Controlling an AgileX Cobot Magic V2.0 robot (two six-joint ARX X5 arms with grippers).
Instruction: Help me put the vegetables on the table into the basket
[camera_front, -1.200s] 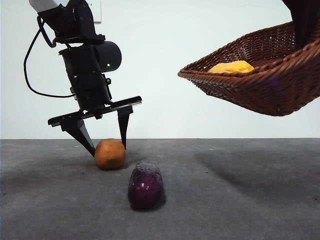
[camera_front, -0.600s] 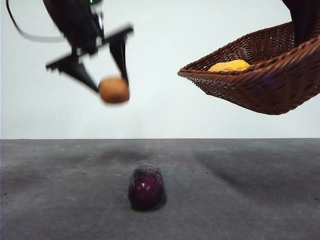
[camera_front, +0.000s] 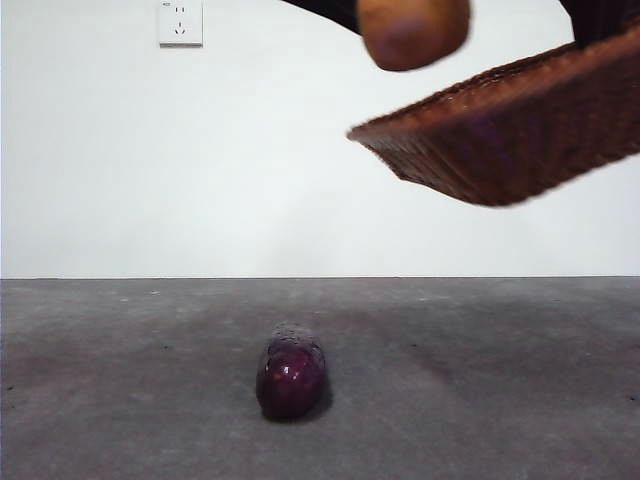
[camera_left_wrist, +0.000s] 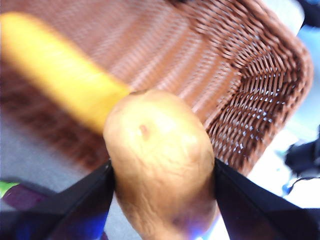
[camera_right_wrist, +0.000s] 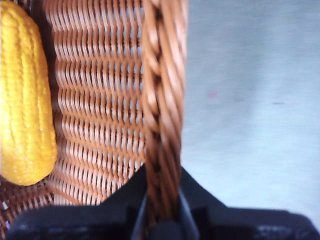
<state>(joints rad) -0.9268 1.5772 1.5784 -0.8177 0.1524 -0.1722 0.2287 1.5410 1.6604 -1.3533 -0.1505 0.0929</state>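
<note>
Left wrist | L end effector (camera_left_wrist: 162, 175) grips smooth potato (camera_left_wrist: 160, 160) | woven basket (camera_left_wrist: 240, 90)

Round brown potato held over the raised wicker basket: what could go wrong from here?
1. The left claw grips the round brown potato only by its sides; it may slip before release.
2. The potato hangs near the brown woven wicker basket's rim; dropped early, it could miss.
3. The right claw holds the basket by one braided rim, tilted in the air; a landing potato could jolt it and roll the bumpy yellow corn cob.
</note>
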